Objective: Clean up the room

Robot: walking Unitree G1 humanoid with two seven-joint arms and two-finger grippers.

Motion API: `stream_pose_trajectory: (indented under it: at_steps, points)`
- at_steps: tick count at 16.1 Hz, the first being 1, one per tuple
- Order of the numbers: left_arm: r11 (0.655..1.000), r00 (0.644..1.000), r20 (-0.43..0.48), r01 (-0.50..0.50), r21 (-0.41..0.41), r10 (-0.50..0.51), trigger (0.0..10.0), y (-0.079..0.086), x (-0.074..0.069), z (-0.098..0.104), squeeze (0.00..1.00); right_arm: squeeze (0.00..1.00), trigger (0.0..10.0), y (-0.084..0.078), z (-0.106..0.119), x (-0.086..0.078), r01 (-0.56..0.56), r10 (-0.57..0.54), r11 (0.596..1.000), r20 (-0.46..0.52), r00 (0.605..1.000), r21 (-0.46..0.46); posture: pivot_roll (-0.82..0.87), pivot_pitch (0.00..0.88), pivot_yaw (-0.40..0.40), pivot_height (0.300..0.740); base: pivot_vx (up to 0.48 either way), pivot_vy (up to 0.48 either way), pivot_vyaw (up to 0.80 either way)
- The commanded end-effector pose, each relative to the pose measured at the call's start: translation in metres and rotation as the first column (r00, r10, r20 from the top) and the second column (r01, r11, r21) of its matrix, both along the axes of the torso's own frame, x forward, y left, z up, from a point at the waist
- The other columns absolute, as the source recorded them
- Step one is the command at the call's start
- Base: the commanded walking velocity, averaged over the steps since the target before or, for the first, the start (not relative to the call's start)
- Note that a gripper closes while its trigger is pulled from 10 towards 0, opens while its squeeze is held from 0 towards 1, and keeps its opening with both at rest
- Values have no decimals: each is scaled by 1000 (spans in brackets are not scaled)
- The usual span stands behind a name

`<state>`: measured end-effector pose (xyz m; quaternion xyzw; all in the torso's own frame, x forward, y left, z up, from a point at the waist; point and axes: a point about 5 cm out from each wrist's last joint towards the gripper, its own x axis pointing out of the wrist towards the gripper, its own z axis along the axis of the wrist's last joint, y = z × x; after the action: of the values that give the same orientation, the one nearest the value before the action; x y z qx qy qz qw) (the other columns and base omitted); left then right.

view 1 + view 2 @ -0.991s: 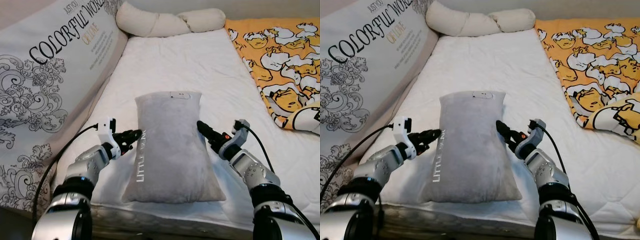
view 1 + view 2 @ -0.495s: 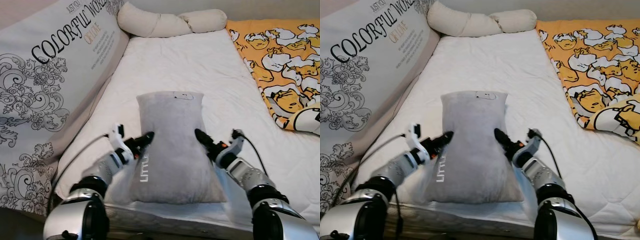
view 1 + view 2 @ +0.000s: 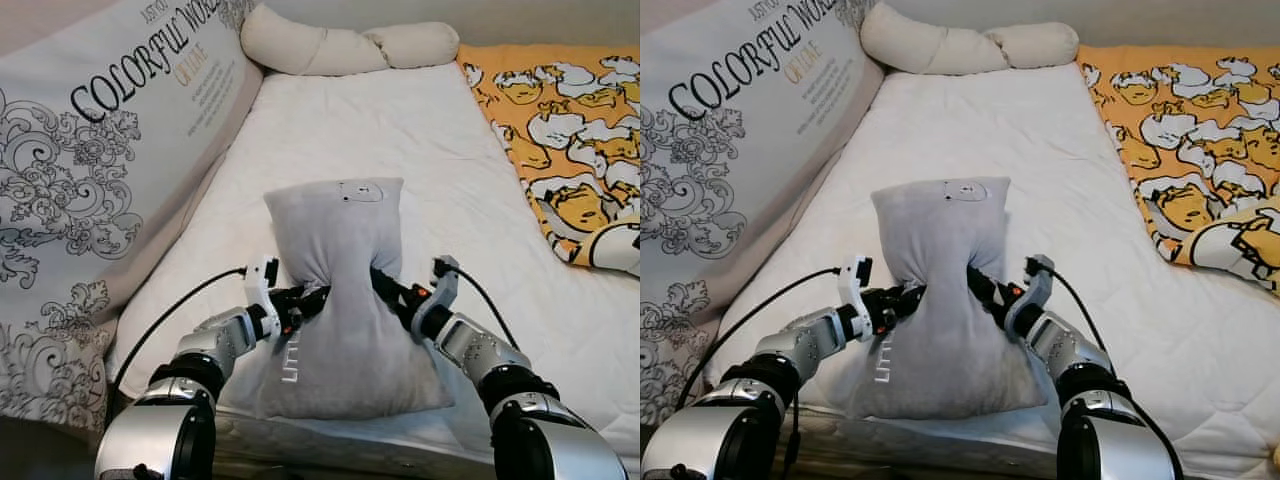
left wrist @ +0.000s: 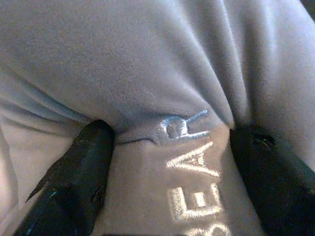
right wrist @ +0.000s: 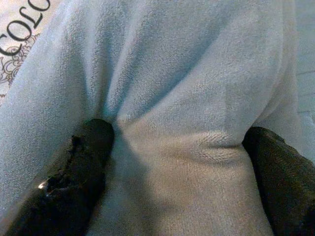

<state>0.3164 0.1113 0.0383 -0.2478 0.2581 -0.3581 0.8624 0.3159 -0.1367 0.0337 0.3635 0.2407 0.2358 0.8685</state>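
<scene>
A grey plush pillow (image 3: 340,330) with white lettering lies lengthwise on the white mattress (image 3: 360,130), near its front edge. My left gripper (image 3: 308,297) presses into the pillow's left side and my right gripper (image 3: 383,285) into its right side. Between them the pillow is pinched to a narrow waist, and its top bulges. In the left wrist view the black fingers (image 4: 81,172) stand apart with lettered fabric (image 4: 192,162) pushed between them. The right wrist view has the same: fingers (image 5: 83,162) spread, grey plush (image 5: 182,98) between them.
A large cushion (image 3: 90,170) printed with black ornaments and lettering leans along the bed's left side. A cream twisted bolster (image 3: 340,45) lies at the far end. An orange duck-print blanket (image 3: 570,130) covers the right side. The mattress's front edge (image 3: 330,445) is just below my arms.
Both grippers have closed in from the sides and dug into the pillow. Its middle is now squeezed narrow and its upper part bunched up.
</scene>
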Motion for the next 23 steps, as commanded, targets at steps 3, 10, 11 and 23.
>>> stream_pose_trajectory:
  at_steps: [3,10,11,23]
  points:
    - [997,997,35,74,13,-74,118,-10,0,4,0,0,0,22,1,-2,-89,88,996,12,996,27,-71,0,96,740,0,0,0]
    - [999,999,27,16,30,-17,0,-6,11,13,0,0,0,9,9,7,41,-42,999,99,994,8,-69,0,105,740,0,0,0]
    - [999,1000,25,-12,30,11,0,-4,14,16,0,0,0,6,12,9,77,-78,997,111,991,19,-73,0,109,740,0,0,0]
    - [992,918,395,13,-122,37,0,-8,38,114,0,0,0,23,79,29,66,-111,990,400,910,124,-59,0,112,740,0,0,0]
